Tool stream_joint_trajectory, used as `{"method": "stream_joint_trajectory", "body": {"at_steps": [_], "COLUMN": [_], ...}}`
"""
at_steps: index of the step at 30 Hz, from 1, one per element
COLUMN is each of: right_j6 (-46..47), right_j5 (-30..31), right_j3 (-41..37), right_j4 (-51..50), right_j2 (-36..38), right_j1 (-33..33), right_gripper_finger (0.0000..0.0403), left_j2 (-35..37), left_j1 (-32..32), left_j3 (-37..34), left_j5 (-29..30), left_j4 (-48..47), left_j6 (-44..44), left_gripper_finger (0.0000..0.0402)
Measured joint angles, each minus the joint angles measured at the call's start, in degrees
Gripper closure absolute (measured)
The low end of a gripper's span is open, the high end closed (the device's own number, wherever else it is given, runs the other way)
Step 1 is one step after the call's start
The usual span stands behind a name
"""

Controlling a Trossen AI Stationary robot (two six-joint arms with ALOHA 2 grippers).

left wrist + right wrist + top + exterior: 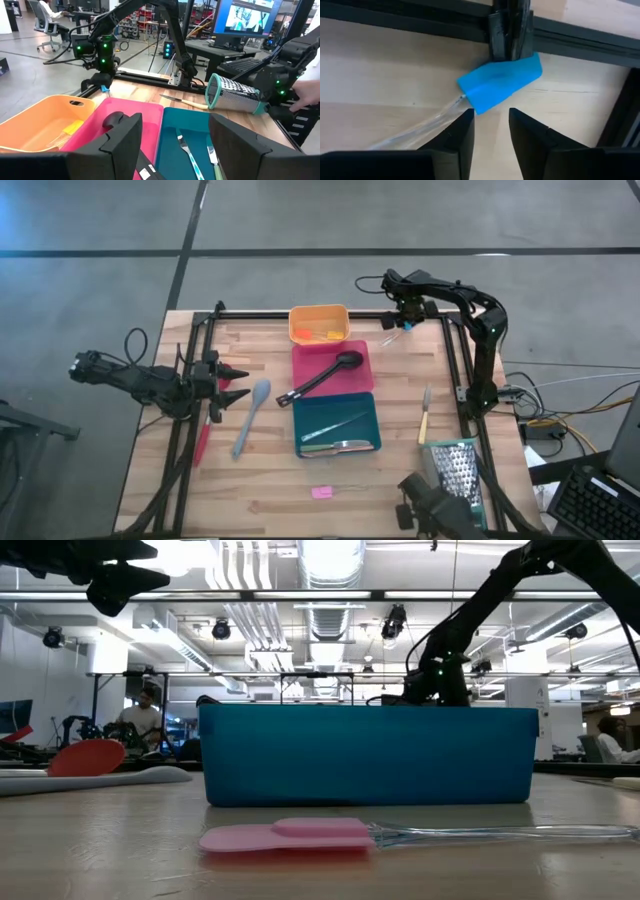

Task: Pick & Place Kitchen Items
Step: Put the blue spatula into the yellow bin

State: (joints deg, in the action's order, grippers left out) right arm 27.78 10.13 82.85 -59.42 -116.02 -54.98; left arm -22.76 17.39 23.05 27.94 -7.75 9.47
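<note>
A small spatula with a blue head [500,82] and a clear handle [415,132] lies flat on the wood at the table's far right, its head beside a black frame post [512,30]. My right gripper [491,117] hangs just above it, pointing down, open. Its fingertips stand short of the blue head, with nothing between them. In the high view this gripper [403,320] is by the far rail. My left gripper [235,375] waits open at the table's left, over the red spatula [204,435].
Orange tray [318,312], pink tray [360,370] with a black spoon [325,377] and teal tray [370,415] with metal utensils [335,446] line up mid-table. A grey spoon [252,415], yellow-handled knife [425,420], box grater [458,470] and pink spatula [290,835] lie around them.
</note>
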Motion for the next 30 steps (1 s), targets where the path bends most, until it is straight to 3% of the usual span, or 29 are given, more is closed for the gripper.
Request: {"method": "stream_joint_trajectory", "body": {"at_steps": [4, 9, 16, 22, 30], "right_j6": [2.0, 6.7, 12.1, 19.0, 24.5], "right_j5": [-2.7, -13.0, -13.5, -13.2, -13.2], "right_j3": [0.4, 1.6, 3.0, 3.2, 2.9], "right_j4": [0.0, 0.2, 8.0, 14.5, 11.8], "right_j2": [0.0, 0.2, 1.2, 1.1, 0.8], "right_j1": [0.0, 0.4, 3.1, 1.7, -0.2], "right_gripper_finger": [0.0250, 0.0209, 0.0181, 0.0182, 0.0204], "left_j2": [0.0, 0.0, 0.1, 0.2, 0.1], "left_j1": [0.0, 0.0, 0.0, 0.0, 0.0], "left_j3": [0.0, 0.0, 0.0, 0.1, 0.1], "left_j5": [0.0, 0.0, 5.3, 14.8, 15.1], "left_j4": [0.4, 4.0, 10.1, 18.6, 30.6], "left_j6": [1.6, 2.6, -3.9, -20.4, -37.9], "left_gripper_finger": [0.0168, 0.0168, 0.0168, 0.0168, 0.0168]}}
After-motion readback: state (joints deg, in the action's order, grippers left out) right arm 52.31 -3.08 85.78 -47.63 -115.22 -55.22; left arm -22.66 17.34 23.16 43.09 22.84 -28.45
